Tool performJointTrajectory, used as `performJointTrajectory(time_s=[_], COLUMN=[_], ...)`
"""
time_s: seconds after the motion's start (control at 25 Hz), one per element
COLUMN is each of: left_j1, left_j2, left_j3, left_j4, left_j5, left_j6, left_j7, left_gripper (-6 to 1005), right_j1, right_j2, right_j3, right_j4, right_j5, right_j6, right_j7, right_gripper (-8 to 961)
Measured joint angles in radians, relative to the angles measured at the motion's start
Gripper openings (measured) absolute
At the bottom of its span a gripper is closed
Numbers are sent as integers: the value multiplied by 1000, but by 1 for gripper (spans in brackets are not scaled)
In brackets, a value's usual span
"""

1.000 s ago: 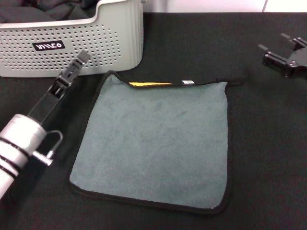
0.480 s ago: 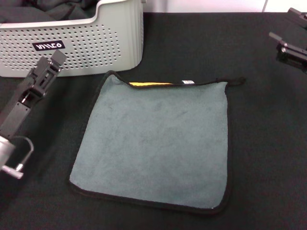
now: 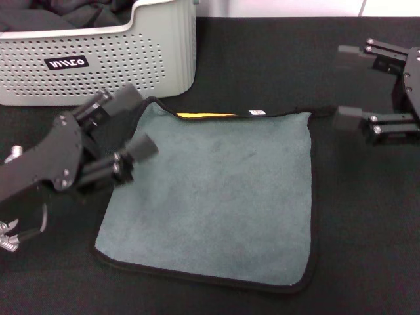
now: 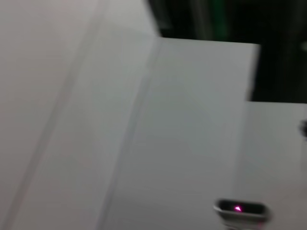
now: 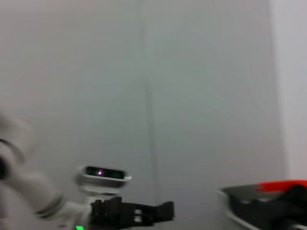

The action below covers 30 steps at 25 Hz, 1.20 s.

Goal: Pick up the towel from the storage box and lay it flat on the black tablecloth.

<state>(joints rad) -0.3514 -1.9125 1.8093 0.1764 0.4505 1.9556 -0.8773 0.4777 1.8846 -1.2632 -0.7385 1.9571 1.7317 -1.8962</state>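
The towel (image 3: pixel 216 197) lies spread flat on the black tablecloth (image 3: pixel 367 230), grey-green side up. A sliver of its yellow reverse (image 3: pixel 205 115) and its white tag (image 3: pixel 257 112) show at the far hem. The storage box (image 3: pixel 151 59) stands at the back left. My left gripper (image 3: pixel 131 125) is open and empty, hovering by the towel's far-left corner. My right gripper (image 3: pixel 348 88) is open and empty, just beyond the towel's far-right corner. Both wrist views show mostly a pale wall.
Dark fabric (image 3: pixel 65 13) lies inside the storage box. The tablecloth's far edge runs along the back against a white wall (image 3: pixel 282 8). Bare black cloth lies to the right of the towel and in front of it.
The left gripper has swung right to the towel's far-left corner and turned sideways. The right gripper has come back in from the right edge. The towel has not moved.
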Motion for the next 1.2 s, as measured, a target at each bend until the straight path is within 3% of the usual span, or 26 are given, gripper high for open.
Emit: performJointTrajectory(time_s=[0.2,0.44,1.2], left_j1=[-45,-56,-49], left_j2=[14,21,19], left_j3=[0,-4,0], left_j4=[15,29,22], left_j5=[113,147,148], left_j6=[44,44,42], left_j7=[8,9,43], left_gripper=[874,874,874], right_j1=[15,-18,-65], right_j2=[-6,14,18], right_j3=[-16,-19,-10], right_j4=[-93,-212,-233], right_j5=[-89,-157,-162], right_j6=[42,45,46], right_j7=[76,105,125], right_gripper=[877,875,875])
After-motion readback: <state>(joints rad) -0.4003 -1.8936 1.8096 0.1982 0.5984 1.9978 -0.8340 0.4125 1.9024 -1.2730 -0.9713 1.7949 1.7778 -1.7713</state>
